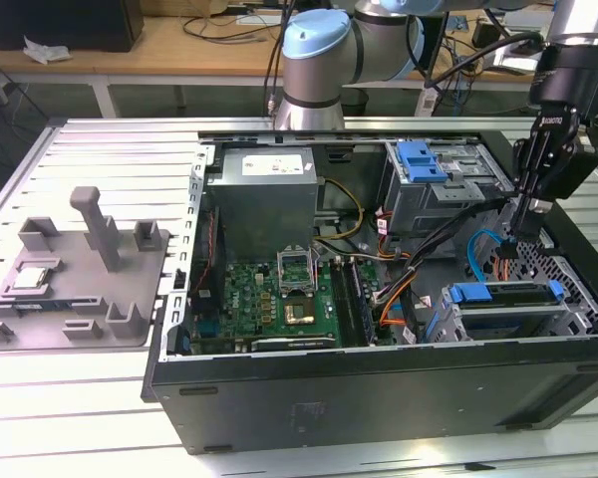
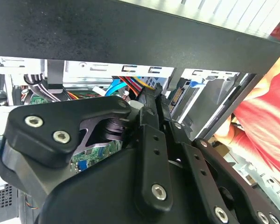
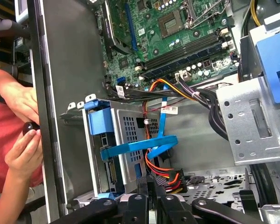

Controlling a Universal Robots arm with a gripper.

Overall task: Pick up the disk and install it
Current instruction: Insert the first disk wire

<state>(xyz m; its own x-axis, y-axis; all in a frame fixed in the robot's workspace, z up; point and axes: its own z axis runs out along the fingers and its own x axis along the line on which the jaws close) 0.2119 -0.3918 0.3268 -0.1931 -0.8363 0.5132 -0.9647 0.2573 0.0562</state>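
The disk (image 1: 505,298), silver in a blue carrier, lies in the drive cage at the near corner of the open computer case (image 1: 379,388), on the exterior view's right. In the first wrist view the disk (image 3: 101,122) sits in the perforated cage with a blue cable (image 3: 140,148) looped across it. My gripper (image 1: 519,231) hangs above and just behind that cage, pointing down. Its fingers (image 2: 151,109) stand close together, shut. A black plug (image 3: 171,179) with orange and red wires lies right at the gripper (image 3: 153,187); I cannot tell whether it is clamped.
A second cage with a blue part (image 1: 424,159) stands at the case's back. The motherboard (image 1: 279,294) and power supply (image 1: 264,194) fill the case's left half in the exterior view. A grey fixture (image 1: 80,274) lies outside the case. A person's hands (image 3: 21,140) hold a small black thing beyond the case wall.
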